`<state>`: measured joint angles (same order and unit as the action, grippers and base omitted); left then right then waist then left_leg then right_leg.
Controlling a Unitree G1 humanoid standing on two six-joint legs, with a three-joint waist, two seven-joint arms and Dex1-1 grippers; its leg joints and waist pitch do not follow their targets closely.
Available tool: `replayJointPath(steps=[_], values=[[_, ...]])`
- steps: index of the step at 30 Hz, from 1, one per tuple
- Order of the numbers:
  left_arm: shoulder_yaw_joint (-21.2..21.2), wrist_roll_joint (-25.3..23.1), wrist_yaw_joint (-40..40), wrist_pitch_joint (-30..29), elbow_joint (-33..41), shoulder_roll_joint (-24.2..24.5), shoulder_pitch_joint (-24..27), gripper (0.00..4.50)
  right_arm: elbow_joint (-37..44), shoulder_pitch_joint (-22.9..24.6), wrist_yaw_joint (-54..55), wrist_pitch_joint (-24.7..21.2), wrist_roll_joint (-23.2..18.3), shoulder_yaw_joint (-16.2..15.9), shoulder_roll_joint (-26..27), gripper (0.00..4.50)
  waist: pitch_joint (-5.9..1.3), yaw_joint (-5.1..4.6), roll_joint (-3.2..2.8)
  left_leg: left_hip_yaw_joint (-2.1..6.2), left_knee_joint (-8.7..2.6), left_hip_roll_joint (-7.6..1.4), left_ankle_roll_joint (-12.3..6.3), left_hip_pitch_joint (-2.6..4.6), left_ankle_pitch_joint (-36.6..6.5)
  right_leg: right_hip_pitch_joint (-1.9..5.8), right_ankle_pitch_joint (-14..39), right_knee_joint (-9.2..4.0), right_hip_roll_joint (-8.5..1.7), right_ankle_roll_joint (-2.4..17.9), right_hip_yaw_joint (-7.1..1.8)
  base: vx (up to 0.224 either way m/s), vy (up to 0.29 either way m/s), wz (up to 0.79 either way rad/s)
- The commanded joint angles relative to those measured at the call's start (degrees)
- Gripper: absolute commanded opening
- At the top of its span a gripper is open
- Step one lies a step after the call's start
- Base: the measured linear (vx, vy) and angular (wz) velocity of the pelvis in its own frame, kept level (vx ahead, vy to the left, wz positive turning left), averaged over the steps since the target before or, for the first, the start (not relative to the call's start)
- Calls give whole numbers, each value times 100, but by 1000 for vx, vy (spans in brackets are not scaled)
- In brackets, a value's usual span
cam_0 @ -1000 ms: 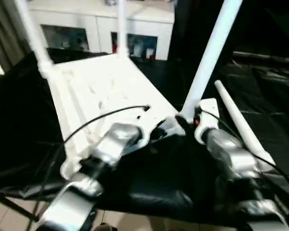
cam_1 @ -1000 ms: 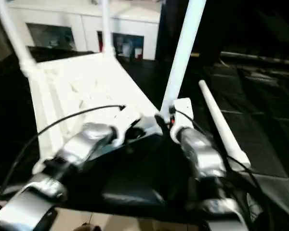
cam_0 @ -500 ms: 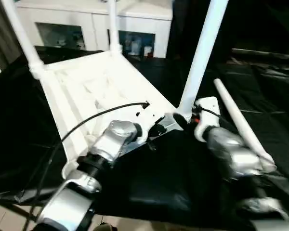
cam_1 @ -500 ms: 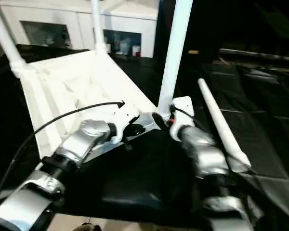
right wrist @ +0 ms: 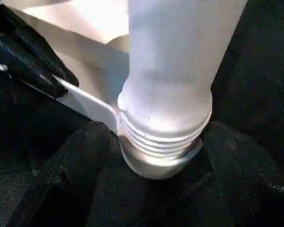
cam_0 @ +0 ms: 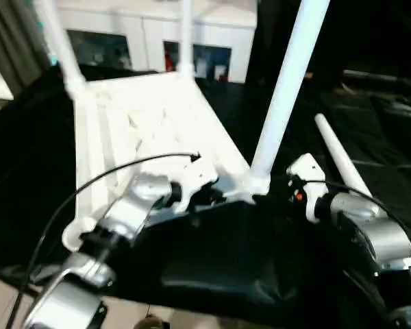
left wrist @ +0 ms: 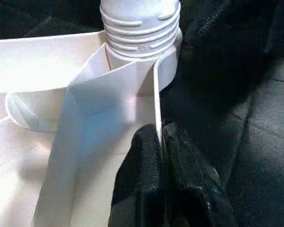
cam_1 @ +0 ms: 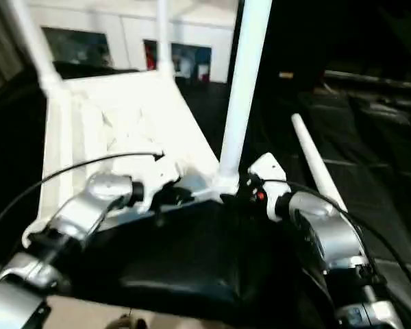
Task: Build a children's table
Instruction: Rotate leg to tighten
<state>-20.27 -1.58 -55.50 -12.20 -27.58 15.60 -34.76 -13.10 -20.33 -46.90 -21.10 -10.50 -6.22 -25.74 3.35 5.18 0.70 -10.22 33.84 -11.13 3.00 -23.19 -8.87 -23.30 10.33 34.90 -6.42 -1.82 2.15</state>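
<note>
White plastic tabletop (cam_0: 144, 130) lies upside down on black cloth (cam_0: 226, 253), ribbed underside up, so the corner sockets face up to take legs. That is my reading of why it sits this way.

My left claw (left wrist: 160, 142) is pressed together on the thin near rim wall of the top, one black pad each side of it. I judge this pinch is there to steady the top against twisting while the near-right leg is worked.

My right claw (right wrist: 156, 156) stands spread, its fingers (right wrist: 73, 161) flanking the threaded base of the near-right leg (cam_0: 288, 89) where it enters the socket (left wrist: 146, 56). Whether the pads touch the leg I cannot tell. Several thread rings show above the socket mouth, so I judge the leg not fully seated.

Sockets and contents:
- Near right: leg upright in it, threads exposed.
- Far left: leg (cam_0: 58, 44) standing.
- Far right: leg (cam_0: 185, 38) standing.
- Near left: socket (cam_0: 72, 236), partly behind my left forearm; no leg rises from it.

Fourth leg (cam_0: 339, 161) lies loose on the cloth to the right of the top, just beyond my right wrist, well apart from its socket.

White cabinet (cam_0: 157, 34) stands far behind.
</note>
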Motion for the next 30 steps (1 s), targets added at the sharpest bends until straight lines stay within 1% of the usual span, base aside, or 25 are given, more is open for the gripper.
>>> replayJointPath(steps=[1,4,6,7,10,13,14,15,19,21,26,30], values=[[-108,131,-208,175,409,-88,-57,0,314,-53,-163,45,-170,-7,29,345,-408,-19,26,8,-449,-162,1,180,-1700,218,1143,-407,-120,1263,-116,0,0,0],[-131,109,-286,145,492,-43,2,0,289,-52,-206,54,-93,-56,24,345,-419,-12,20,4,-437,-154,-24,174,-1559,225,958,-388,-118,1264,-116,0,0,0],[-139,106,-300,129,524,-25,19,0,239,-49,-211,125,-43,-72,28,345,-424,-14,35,-2,-426,-146,-48,166,-1477,231,852,-379,-116,1288,-114,0,0,0],[-141,106,-310,121,538,-18,25,0,238,-42,-261,178,-84,-57,47,345,-429,-10,33,-2,-423,-146,-59,167,-1441,236,816,-372,-119,1300,-113,0,0,0],[-145,96,-336,101,569,8,47,0,271,-23,-302,153,-166,-48,64,345,-428,-13,25,-2,-421,-147,-76,170,-1423,237,788,-369,-118,1323,-111,0,0,0],[-145,77,-344,94,590,22,70,0,181,-27,-292,200,-100,-105,47,345,-428,-12,31,-6,-417,-148,-79,174,-1434,234,807,-369,-117,1334,-112,0,0,0],[-144,73,-345,92,595,23,74,0,153,-31,-284,218,-85,-105,53,321,-427,-13,34,-8,-417,-145,-78,174,-1443,234,824,-372,-115,1330,-113,0,0,0],[-142,70,-351,83,605,24,80,0,132,-39,-279,220,-85,-91,68,313,-426,-14,32,-4,-422,-147,-60,174,-1483,234,903,-377,-118,1313,-112,0,0,0],[-140,65,-364,59,634,32,96,0,97,-55,-291,231,-92,-65,110,296,-426,-11,31,-6,-418,-143,-52,171,-1476,235,903,-377,-117,1305,-114,0,0,0],[-141,66,-369,54,636,34,95,0,81,-61,-296,243,-92,-61,122,271,-429,-12,32,-5,-417,-143,-54,172,-1451,235,880,-373,-118,1303,-112,0,0,0],[-146,64,-383,42,640,36,92,0,22,-67,-299,280,-102,-49,147,259,-422,-21,36,-4,-420,-140,-54,171,-1512,235,986,-385,-117,1288,-111,0,0,0],[-147,59,-388,24,664,45,108,0,21,6,-269,318,-96,-52,184,229,-423,-28,33,1,-423,-142,-24,172,-1571,229,1113,-395,-123,1249,-112,0,0,0]])
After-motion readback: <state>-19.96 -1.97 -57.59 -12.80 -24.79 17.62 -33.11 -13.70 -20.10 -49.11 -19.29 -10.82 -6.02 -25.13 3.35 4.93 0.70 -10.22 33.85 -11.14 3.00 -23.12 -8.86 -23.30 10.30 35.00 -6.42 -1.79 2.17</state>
